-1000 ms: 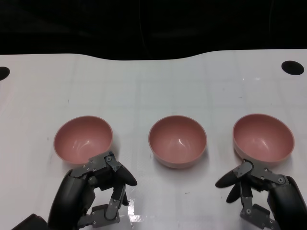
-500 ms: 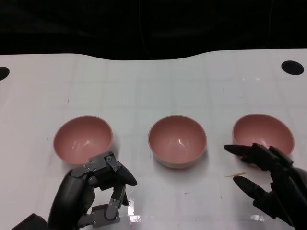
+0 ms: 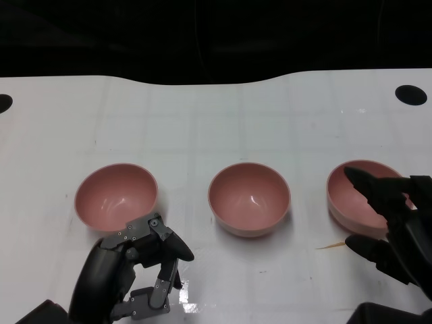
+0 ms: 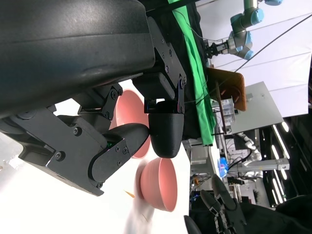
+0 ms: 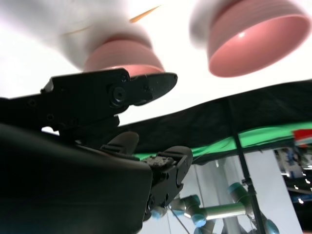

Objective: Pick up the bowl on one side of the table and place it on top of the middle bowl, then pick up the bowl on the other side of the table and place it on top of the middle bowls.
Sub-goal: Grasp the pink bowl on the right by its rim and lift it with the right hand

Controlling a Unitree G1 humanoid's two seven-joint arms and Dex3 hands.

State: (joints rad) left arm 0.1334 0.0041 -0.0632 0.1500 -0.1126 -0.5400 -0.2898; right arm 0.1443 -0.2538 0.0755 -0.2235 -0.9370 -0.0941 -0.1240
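While right hand point(image 3: 391, 226) is hovering spread and empty over right bowl point(image 3: 354, 196), you're working step one; close on rim, lift, carry onto middle bowl point(image 3: 250, 199). Left hand point(image 3: 131, 273) curled, empty.

Black screw-studded fingers point(image 3: 164, 237), rounded shells

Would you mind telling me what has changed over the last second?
The right hand has uncurled and moved forward to the right bowl, its fingers now spread over the rim, without an evident grip. The left hand, the left bowl and the middle bowl have stayed put.
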